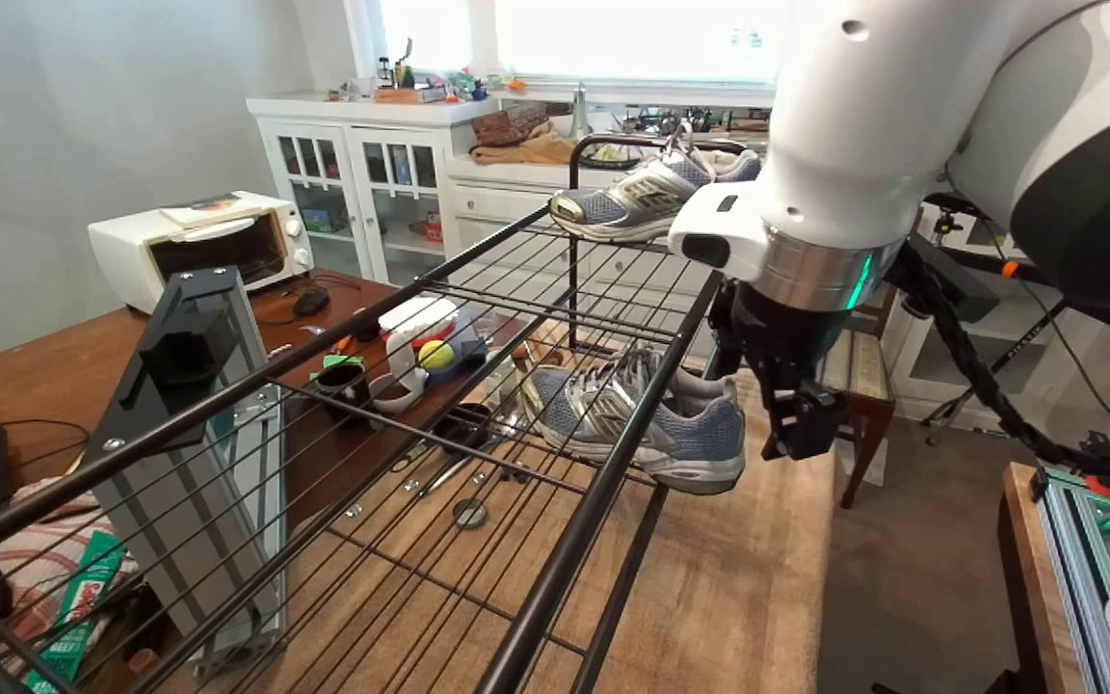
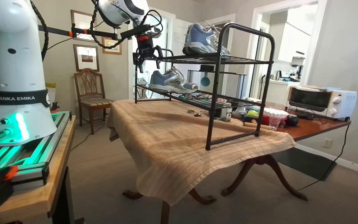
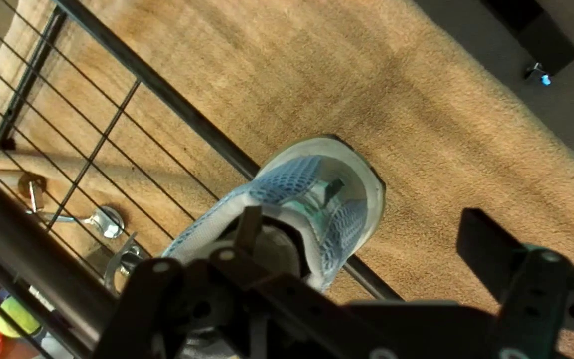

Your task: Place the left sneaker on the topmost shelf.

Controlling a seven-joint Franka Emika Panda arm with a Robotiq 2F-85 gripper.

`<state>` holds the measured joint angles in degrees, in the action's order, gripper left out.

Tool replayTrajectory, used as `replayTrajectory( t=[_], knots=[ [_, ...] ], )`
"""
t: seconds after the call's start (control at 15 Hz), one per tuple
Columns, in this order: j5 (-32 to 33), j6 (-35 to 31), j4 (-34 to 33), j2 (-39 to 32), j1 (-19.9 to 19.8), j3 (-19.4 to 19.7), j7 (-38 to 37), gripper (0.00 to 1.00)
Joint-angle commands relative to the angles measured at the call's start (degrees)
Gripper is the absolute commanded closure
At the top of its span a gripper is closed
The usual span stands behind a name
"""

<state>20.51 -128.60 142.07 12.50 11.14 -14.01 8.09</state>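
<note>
The left sneaker (image 2: 171, 81), a running shoe in grey-blue mesh with silvery overlays, pale laces and a thick whitish sole, rests sole down on the lower wire tier (image 3: 192, 121), its toe pointing inward and its heel jutting out past the edge rail (the wrist view looks down on the rounded heel and part of the open collar). Above it runs the topmost shelf (image 1: 603, 487), a long, level grid of thin dark metal rods framed by thicker tubular rails.
</note>
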Motion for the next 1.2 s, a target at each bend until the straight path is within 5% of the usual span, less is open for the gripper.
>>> replayTrajectory(
  t=[0.0, 0.33, 0.47, 1.07, 1.13],
  knots=[
    [4.9, -6.7, 2.6, -0.6, 0.2, -0.2, -0.7, 0.0],
    [7.6, -10.4, 4.3, -1.3, 0.0, -0.3, -0.4, 0.0],
    [8.2, -10.6, 4.3, -1.4, 0.0, -0.4, -0.9, 0.26],
    [4.4, -4.6, 1.1, -3.1, 0.2, -1.1, -7.2, 0.95],
    [3.4, -2.8, 0.3, -3.7, 0.1, -1.3, -10.4, 0.97]
  ],
)
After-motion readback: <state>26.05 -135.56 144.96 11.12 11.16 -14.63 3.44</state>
